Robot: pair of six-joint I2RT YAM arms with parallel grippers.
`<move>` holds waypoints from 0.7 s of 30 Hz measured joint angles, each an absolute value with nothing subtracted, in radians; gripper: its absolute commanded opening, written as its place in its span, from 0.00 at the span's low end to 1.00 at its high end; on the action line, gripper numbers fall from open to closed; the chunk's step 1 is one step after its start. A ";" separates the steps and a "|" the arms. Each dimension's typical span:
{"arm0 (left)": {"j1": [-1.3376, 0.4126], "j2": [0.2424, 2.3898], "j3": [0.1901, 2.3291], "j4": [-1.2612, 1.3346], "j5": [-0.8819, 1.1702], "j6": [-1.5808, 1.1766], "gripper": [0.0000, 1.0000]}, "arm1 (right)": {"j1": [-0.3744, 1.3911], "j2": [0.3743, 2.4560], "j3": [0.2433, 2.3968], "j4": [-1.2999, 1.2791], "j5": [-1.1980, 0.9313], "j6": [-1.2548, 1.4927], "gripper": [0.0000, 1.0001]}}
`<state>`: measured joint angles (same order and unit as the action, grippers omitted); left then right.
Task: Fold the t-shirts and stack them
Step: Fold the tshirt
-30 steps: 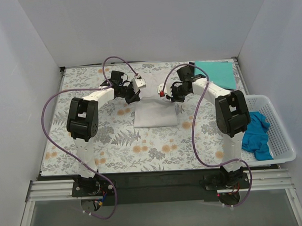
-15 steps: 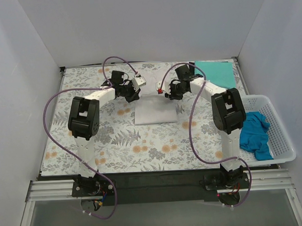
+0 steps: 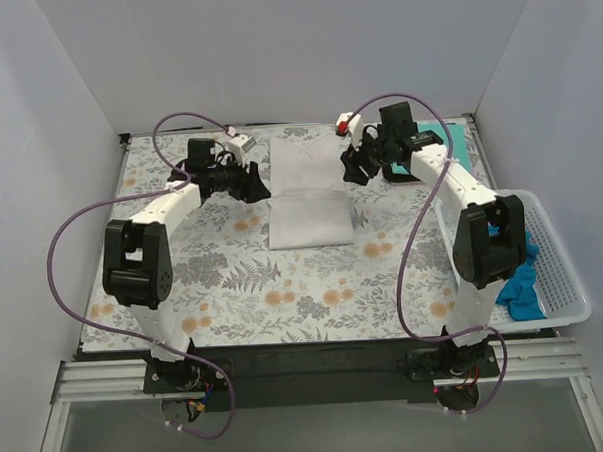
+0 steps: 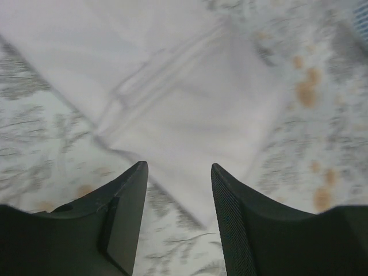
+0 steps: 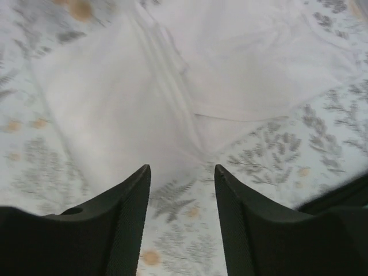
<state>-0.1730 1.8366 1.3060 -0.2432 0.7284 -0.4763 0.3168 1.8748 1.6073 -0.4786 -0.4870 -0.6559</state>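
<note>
Drawn apart and back from over the white t-shirt [image 3: 308,218] within the last second: left gripper [image 3: 257,184] just left of its far half, right gripper [image 3: 351,170] just right of it. Both spread wide, holding nothing. Lying flat between them, one crease across; likely released, another fold due. No readable writing or brand.

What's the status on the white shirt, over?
Left tool open, right tool open, both empty. White t-shirt flat between them, part folded. Nothing in the way.
</note>
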 measured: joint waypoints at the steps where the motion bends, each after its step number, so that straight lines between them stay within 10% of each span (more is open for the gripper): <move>1: -0.195 1.812 1.293 -0.237 0.766 -0.538 0.45 | 0.317 1.845 1.592 -0.477 -0.532 -0.599 0.49; 21: -0.242 2.101 1.046 0.151 1.090 -1.287 0.47 | 0.305 2.072 1.239 -0.253 -0.920 0.042 0.46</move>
